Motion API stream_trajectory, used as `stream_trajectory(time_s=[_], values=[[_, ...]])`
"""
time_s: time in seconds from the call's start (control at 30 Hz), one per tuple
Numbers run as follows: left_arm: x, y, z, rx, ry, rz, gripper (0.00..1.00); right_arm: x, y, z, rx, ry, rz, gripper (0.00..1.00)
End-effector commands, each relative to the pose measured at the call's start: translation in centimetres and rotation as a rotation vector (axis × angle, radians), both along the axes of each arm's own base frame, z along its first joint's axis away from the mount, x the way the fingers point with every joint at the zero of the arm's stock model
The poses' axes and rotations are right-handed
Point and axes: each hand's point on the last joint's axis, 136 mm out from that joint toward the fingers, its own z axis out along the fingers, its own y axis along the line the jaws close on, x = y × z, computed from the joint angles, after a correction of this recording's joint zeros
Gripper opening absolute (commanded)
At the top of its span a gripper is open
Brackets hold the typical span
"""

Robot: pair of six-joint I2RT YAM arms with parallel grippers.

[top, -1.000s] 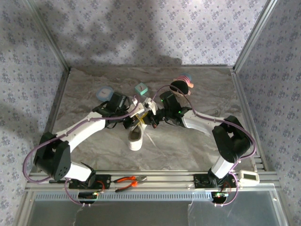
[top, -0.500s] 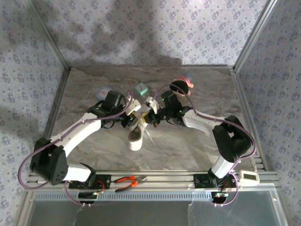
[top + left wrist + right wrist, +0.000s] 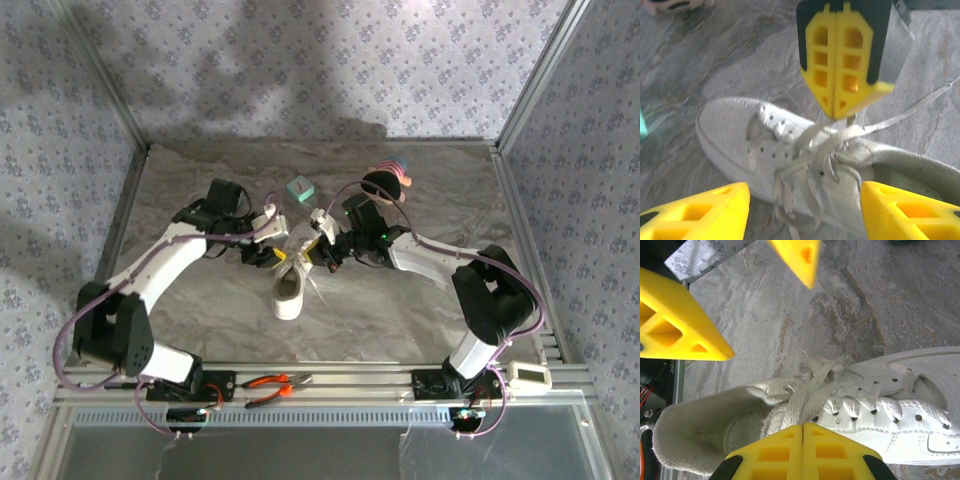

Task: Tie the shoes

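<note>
Swinging out toward 9 o'clock since a second ago, the left arm (image 3: pixel 165 265) carries its gripper clear of the sneaker, and its jaws, nearly closed then, now stand wide apart. The right arm (image 3: pixel 430 265) has not shifted.

On the marble table (image 3: pixel 420 310) the white sneaker (image 3: pixel 288 292) lies near the middle, toe toward 12 o'clock and collar toward 6, between the two grippers. The left gripper (image 3: pixel 270 236) hangs open and empty at the sneaker's 10 o'clock. The right gripper (image 3: pixel 321 250), at its 1 o'clock, is closed on a lace (image 3: pixel 832 140) just above the eyelets.

To do this step well, I judge, the right should keep its pinch and a light pull, so the lace stays taut without dragging the sneaker. The left should come back down with jaws spread around one strand alone, not the whole tangle over the tongue.

The left wrist view gives the right gripper's closed yellow fingers (image 3: pixel 855 60) nipping the lace, and a free lace end (image 3: pixel 920 102) trailing toward 3 o'clock, thin but visible from above. The right wrist view adds the grey collar lining (image 3: pixel 700 425) at 8 o'clock and the lace running under its own pads (image 3: pixel 775 455).
</note>
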Motion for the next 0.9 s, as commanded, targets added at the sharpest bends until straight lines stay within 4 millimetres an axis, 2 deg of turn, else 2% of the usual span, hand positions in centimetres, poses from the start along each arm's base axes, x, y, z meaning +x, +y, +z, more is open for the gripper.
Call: stream_trajectory(time_s=[0.0,0.1,0.27,0.5,0.87], values=[[-1.2,-1.8,0.8,-0.068,0.004,-0.165,0.60,0.1,0.0,0.4,0.001,-0.007,0.029,0.00],[-0.8,-2.4,0.4,-0.058,0.008,-0.194,0.60,0.2,0.0,0.6,-0.001,-0.015,0.026,0.00],[-1.4,-2.4,-0.4,-0.036,0.069,-0.224,0.59,0.4,0.1,1.2,0.006,-0.032,0.024,0.00],[-1.0,-2.6,-1.1,-0.021,0.100,-0.229,0.57,0.5,0.5,1.7,0.015,-0.041,0.041,0.00],[-0.5,-3.3,-1.5,-0.025,0.108,-0.230,0.53,0.3,1.0,1.7,0.008,-0.040,0.064,0.00]])
